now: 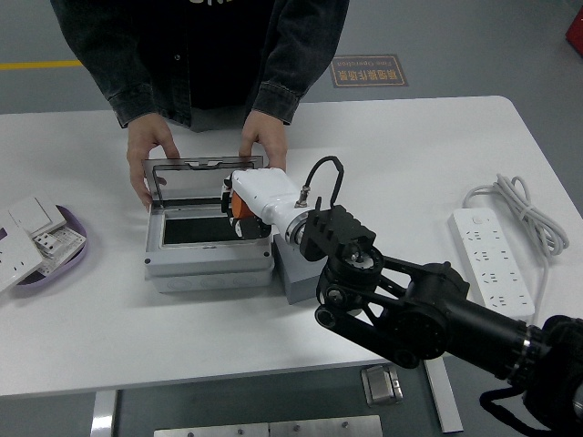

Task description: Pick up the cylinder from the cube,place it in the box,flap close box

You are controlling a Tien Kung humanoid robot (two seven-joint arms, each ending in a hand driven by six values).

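A grey box (pixel 208 271) stands open at the table's left middle, its clear lid (pixel 193 175) upright at the back. A person across the table holds the lid with one hand (pixel 146 153) at its left end and the other hand (pixel 262 146) at its right end. My right hand (pixel 239 211), white with black fingers, is over the box's right end and is shut on the orange cylinder (pixel 238 207). The cylinder is mostly hidden under the hand. The grey cube (pixel 295 277) sits against the box's right side, partly hidden by my arm. The left arm is out of view.
A purple tray (pixel 71 257) with white switch plates (pixel 29 218) lies at the left edge. A white power strip (pixel 496 264) with its coiled cord (pixel 519 202) lies at the right. My black right arm (pixel 428 309) crosses the table's front right.
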